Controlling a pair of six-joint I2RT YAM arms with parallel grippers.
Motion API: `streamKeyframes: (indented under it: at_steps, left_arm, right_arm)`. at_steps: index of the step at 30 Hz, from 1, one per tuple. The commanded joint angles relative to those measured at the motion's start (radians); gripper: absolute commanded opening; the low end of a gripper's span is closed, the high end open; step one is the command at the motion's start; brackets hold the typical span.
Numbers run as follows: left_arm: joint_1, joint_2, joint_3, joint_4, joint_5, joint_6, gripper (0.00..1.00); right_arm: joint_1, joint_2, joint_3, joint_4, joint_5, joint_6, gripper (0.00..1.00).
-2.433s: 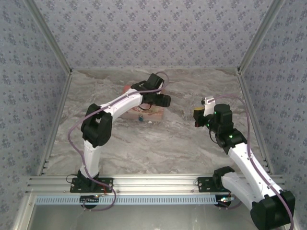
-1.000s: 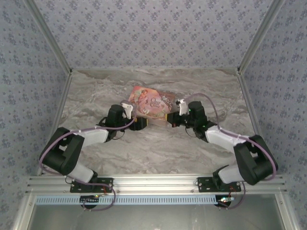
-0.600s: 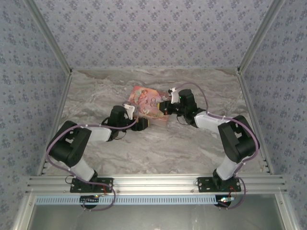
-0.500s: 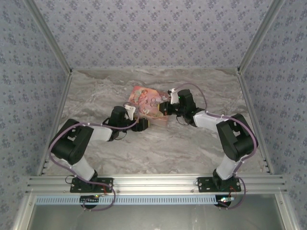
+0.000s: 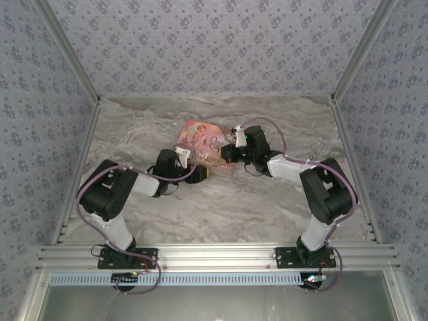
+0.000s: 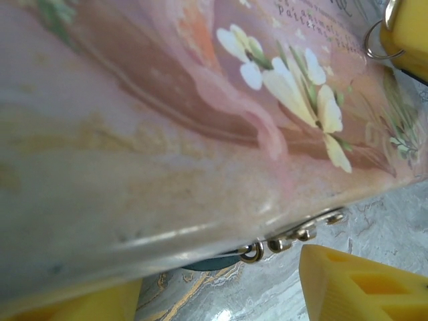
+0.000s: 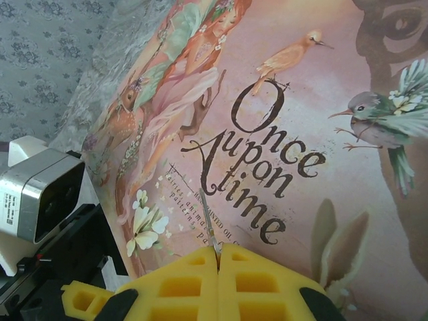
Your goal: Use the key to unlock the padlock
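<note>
One shut pink box [image 5: 200,138], key [image 7: 208,224] held near

Soft, even light falls from above on the pink box [image 5: 204,142], and we find only faint shadows on the table [image 5: 234,200] around it. In the left wrist view we get the box's near side badly blurred, with a pale sheen along its lower rim. In the right wrist view its lettering and the key [image 7: 209,224] over it are sharp.
</note>
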Motion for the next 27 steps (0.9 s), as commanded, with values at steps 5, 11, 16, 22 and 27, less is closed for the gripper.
streamKeyframes:
  at_steps: [5, 11, 16, 22, 27]
  left_arm:
    - [-0.005, 0.024, 0.018, 0.055, 0.04, -0.021, 0.55]
    - [-0.02, 0.032, 0.029, 0.051, 0.009, -0.029, 0.48]
    - [-0.02, 0.041, 0.032, 0.061, -0.03, -0.059, 0.41]
    - [-0.022, 0.046, 0.033, 0.09, -0.081, -0.113, 0.4]
    - [-0.028, 0.046, 0.029, 0.112, -0.107, -0.154, 0.39]
  right_arm:
    - [0.017, 0.016, 0.009, -0.061, 0.034, -0.016, 0.0]
    - [0.019, 0.015, 0.005, -0.058, 0.039, -0.015, 0.0]
    - [0.023, 0.014, 0.005, -0.057, 0.043, -0.013, 0.0]
    - [0.024, 0.012, -0.002, -0.057, 0.046, -0.01, 0.0]
    - [0.024, 0.008, -0.008, -0.055, 0.05, -0.01, 0.0]
